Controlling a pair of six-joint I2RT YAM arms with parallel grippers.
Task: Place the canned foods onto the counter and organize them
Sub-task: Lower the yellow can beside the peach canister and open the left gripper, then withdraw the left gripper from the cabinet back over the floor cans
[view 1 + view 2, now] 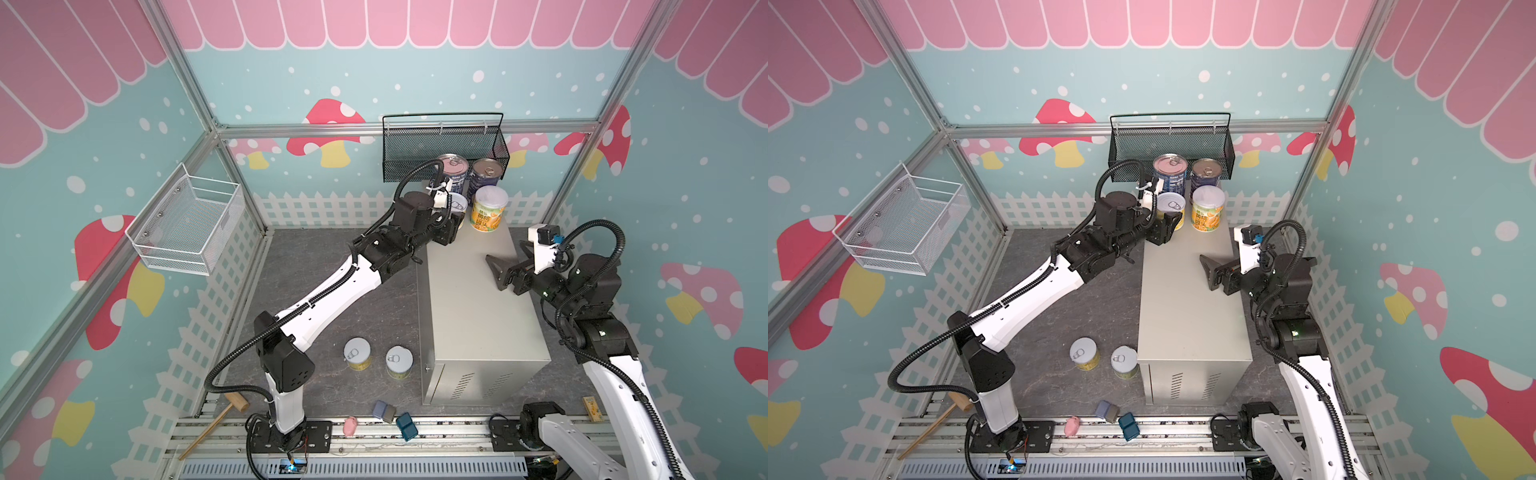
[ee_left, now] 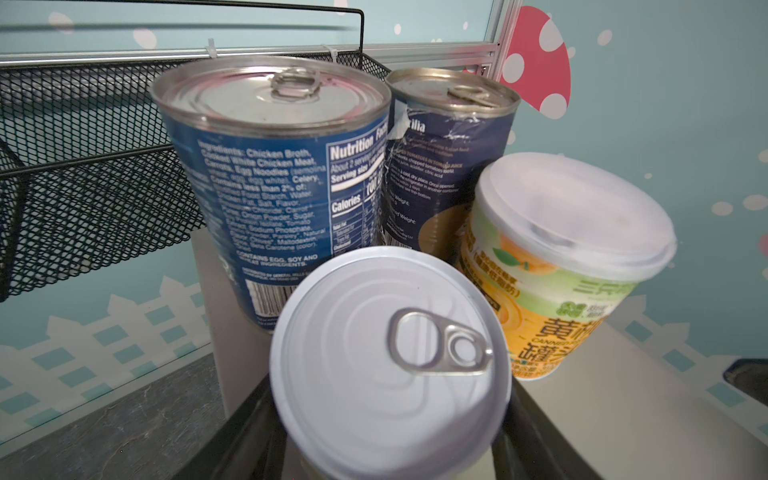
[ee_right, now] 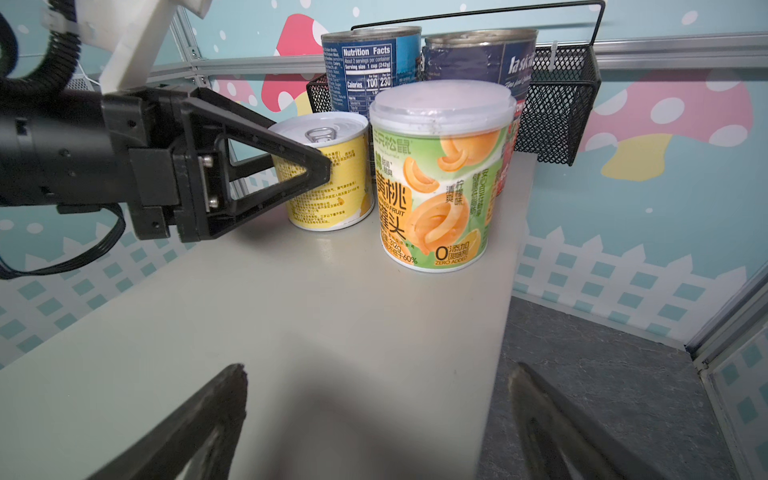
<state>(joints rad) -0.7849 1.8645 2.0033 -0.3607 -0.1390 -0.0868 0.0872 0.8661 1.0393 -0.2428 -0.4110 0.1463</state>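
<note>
While your left claw (image 1: pixel 455 218) clamps a short yellow can (image 1: pixel 458 203) standing at the far end of the desk (image 1: pixel 478 324), your right claw (image 1: pixel 494 272) hangs wide and empty above it. Two blue cans (image 1: pixel 452 168) (image 1: pixel 487 171) and a lidded yellow can (image 1: pixel 489 208) stand alongside; two short cans (image 1: pixel 357 353) (image 1: pixel 399 361) sit on the floor (image 1: pixel 332 316).

Blue can (image 2: pixel 266 199) reads "Nutrition Facts"; lidded yellow can (image 3: pixel 440 178) reads "ZERO ADDED".

left tool (image 1: pixel 451 228) closed on short yellow can (image 1: pixel 458 204) at tabletop (image 1: pixel 478 316) far end, beside capped yellow can (image 1: pixel 488 210); two blue cans (image 1: pixel 453 167) behind. right tool (image 1: pixel 494 273) spread wide over tabletop. two floor cans (image 1: pixel 358 354) upright, near the cabinet's front left corner.
</note>
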